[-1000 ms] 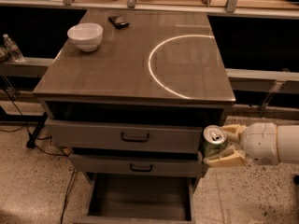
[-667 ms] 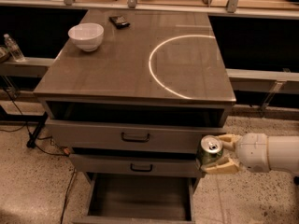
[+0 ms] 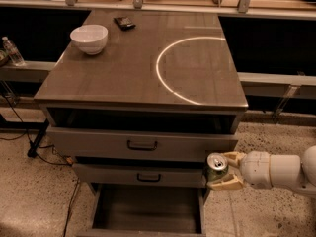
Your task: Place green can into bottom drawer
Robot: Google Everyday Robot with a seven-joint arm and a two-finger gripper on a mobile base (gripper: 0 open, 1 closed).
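Note:
My gripper [image 3: 223, 170] comes in from the right on a white arm and is shut on the green can [image 3: 216, 168], which stands upright with its silver top up. The can hangs in the air in front of the right end of the middle drawer [image 3: 143, 176]. The bottom drawer [image 3: 148, 209] is pulled out below and to the left of the can, its dark inside open to view.
A white bowl [image 3: 89, 38] and a small dark object [image 3: 124, 22] sit on the cabinet top [image 3: 123, 78]. The top drawer [image 3: 143, 144] is partly open. A water bottle [image 3: 12, 51] stands at far left. Cables run on the floor at left.
My gripper with the can has moved lower, down from the top drawer's level to the middle drawer's level, closer to the open bottom drawer.

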